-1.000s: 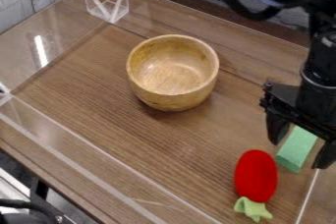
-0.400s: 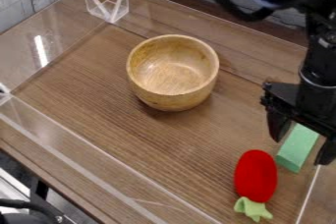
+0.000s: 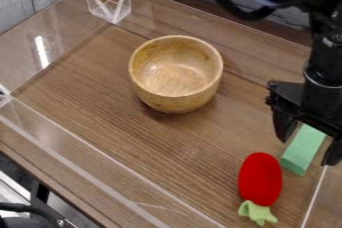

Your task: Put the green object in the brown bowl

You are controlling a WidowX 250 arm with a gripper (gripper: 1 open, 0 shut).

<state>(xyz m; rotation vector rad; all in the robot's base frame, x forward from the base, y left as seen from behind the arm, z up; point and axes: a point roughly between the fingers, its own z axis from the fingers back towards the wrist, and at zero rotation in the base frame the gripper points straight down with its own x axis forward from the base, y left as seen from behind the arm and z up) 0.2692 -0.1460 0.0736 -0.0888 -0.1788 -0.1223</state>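
The gripper has moved a little toward the back of the table since the earlier pictures, but the green object point(image 3: 305, 151), the bowl and the red toy all lie where they did.

The gripper hangs at the right side of the table point(image 3: 120, 122), pointing almost straight down. Its black fingers point(image 3: 283, 129) are spread as wide as they go. The green object sits on the wood right below them, in the gap between the fingers. The fingers stand on both sides of it, but they are not squeezing it, and it is not lifted. From here I cannot tell if a finger touches its side.

The brown bowl point(image 3: 175, 72) is well off to the left of the fingers and a bit farther back. It stands upright on the table with nothing inside it.

The red toy point(image 3: 261, 179) lies just in front of the fingers, a little to their left, close to the green object. Its green leafy tip point(image 3: 254, 210) points toward the front edge of the table.

A clear wall point(image 3: 104, 4) runs along the back and left of the table, far from the fingers.
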